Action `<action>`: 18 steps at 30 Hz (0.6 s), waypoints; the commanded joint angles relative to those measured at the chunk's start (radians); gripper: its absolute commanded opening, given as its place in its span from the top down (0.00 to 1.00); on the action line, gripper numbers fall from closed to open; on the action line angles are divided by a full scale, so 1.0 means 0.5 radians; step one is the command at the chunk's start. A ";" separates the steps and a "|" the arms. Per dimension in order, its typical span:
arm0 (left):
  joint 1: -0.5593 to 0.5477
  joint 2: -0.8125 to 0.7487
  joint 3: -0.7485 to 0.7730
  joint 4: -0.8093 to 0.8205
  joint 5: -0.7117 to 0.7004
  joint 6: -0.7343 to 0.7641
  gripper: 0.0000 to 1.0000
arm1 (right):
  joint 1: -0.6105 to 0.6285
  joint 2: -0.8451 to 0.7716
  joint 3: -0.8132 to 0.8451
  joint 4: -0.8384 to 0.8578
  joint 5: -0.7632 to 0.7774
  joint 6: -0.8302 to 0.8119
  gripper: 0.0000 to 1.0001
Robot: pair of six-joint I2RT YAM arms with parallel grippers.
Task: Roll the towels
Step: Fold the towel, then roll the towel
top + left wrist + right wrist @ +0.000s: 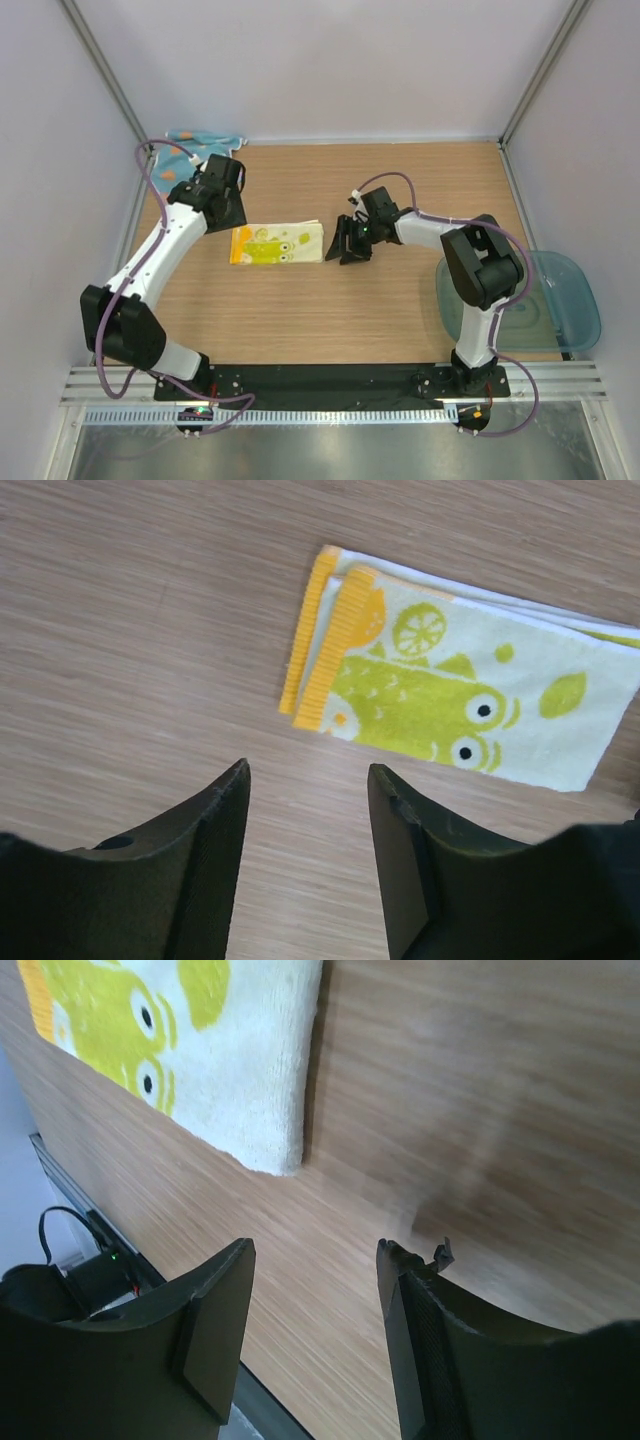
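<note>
Towels were not yet rolled: the yellow towel [277, 243] lay folded flat in the middle of the counter [380, 315], and the blue towel [205, 140] sat bunched in the far left corner. You seemed to be between grips, so your next move likely called for pinching one short end and turning it over. Your left pincer [308, 780] hovered beside the orange-striped end, spread and empty. Your right pincer [315, 1255], on an arm bent inward, hovered low off the opposite end, likewise spread and empty.

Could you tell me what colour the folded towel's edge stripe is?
The stripe is orange; left wrist view shows it best.
</note>
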 commanded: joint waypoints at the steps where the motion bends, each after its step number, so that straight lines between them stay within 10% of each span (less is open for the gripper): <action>1: -0.001 -0.203 -0.164 -0.091 -0.163 0.134 0.45 | 0.097 0.043 0.007 0.105 0.037 0.089 0.42; 13: -0.001 -0.485 -0.468 0.114 -0.292 0.174 0.38 | 0.192 0.313 0.311 0.075 0.157 0.166 0.48; 18: -0.001 -0.488 -0.477 0.117 -0.298 0.189 0.39 | 0.192 0.347 0.338 0.060 0.172 0.178 0.67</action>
